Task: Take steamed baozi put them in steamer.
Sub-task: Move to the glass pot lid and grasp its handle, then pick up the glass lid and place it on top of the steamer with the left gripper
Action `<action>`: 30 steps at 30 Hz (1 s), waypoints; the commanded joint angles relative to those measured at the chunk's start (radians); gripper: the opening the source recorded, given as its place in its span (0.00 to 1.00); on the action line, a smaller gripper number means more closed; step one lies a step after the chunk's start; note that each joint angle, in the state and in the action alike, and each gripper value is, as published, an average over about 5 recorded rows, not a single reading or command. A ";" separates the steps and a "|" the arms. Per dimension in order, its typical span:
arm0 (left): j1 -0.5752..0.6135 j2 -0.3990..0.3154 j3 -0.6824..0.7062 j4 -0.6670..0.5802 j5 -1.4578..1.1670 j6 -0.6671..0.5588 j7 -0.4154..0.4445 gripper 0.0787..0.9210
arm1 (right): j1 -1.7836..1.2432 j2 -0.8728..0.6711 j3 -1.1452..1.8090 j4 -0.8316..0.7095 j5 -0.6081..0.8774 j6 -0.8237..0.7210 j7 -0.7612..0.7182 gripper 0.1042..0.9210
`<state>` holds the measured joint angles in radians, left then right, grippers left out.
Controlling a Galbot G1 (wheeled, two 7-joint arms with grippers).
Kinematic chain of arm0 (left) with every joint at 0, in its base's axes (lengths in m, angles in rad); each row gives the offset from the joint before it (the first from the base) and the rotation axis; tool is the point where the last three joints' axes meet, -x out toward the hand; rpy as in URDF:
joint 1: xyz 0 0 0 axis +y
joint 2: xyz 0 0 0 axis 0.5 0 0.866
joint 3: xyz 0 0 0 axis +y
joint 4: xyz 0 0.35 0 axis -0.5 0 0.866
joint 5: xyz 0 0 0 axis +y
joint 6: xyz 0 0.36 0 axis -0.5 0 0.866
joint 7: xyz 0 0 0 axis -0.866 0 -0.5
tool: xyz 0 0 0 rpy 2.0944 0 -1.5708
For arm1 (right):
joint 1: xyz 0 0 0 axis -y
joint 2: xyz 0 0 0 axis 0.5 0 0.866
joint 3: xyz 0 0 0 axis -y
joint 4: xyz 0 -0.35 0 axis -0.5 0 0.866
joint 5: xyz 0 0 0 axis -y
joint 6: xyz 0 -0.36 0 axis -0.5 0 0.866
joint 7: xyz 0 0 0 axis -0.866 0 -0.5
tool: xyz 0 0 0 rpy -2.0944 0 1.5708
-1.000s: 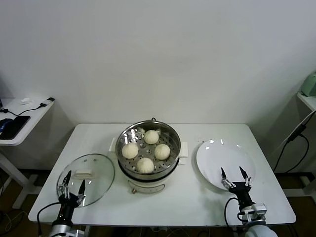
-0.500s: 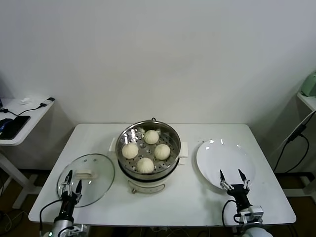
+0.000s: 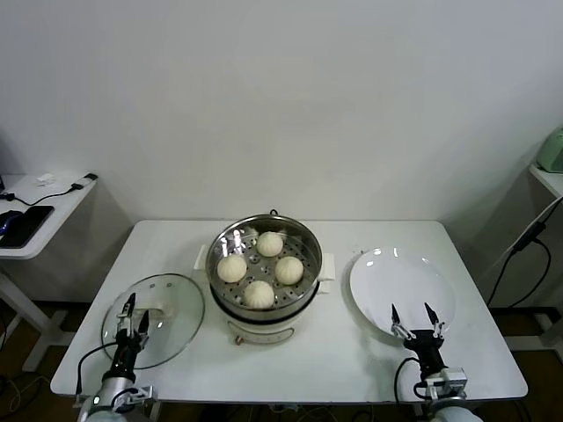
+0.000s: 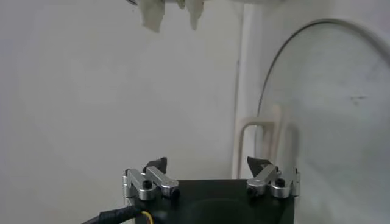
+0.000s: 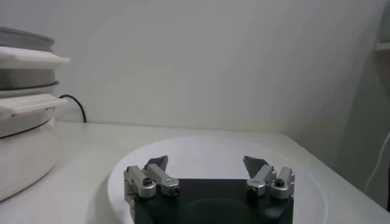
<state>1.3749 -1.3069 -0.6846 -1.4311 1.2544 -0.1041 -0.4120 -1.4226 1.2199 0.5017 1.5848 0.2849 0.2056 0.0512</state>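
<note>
From the head view, the steamer [image 3: 264,271] stands at the centre of the white tabletop [image 3: 343,352], and all four steamed baozi [image 3: 260,268] lie on its perforated tray: one at 12 o'clock, one at 9, one at 3 and one at 6, near each other but apart. The glass lid [image 3: 163,312] lies flat on the tabletop at the steamer's 8 o'clock, its white handle up. The white plate [image 3: 400,286] sits at the steamer's 3 o'clock, with nothing on it.

The left gripper [image 3: 131,309] hovers over the near edge of the lid at the tabletop's 7 o'clock corner, fingers spread wide and holding nothing. The right gripper [image 3: 412,316] hangs at the near rim of the plate, toward 5 o'clock, fingers likewise spread wide and empty.

The left wrist view shows what the head view cannot: the left gripper [image 4: 210,167] from behind, its two fingers [image 4: 155,165] well apart, with the curved rim of the lid [image 4: 317,97] and its pale handle seen close ahead. The baozi do not appear there.

The right wrist view gives the right gripper [image 5: 207,164] with fingers [image 5: 157,163] just as wide, set above the plate [image 5: 201,149]; off to one side it shows the steamer [image 5: 24,115] from the side, steel wall over white base, with a black cord behind it. The buns inside are hidden by that wall
</note>
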 commanded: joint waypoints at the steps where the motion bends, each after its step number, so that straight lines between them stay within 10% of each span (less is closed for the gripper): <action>1: -0.048 0.014 0.007 0.067 0.036 0.003 -0.006 0.88 | -0.002 0.012 -0.003 0.006 -0.016 -0.004 0.006 0.88; 21: -0.056 0.015 0.014 0.113 0.053 -0.008 -0.014 0.30 | -0.019 0.016 -0.009 0.052 -0.001 -0.030 0.008 0.88; 30: 0.020 0.024 -0.006 -0.095 -0.054 -0.001 0.026 0.06 | -0.029 0.022 -0.006 0.078 0.020 -0.043 0.015 0.88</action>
<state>1.3396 -1.2896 -0.6762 -1.3521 1.2892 -0.1136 -0.4166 -1.4440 1.2388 0.4951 1.6434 0.2826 0.1705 0.0639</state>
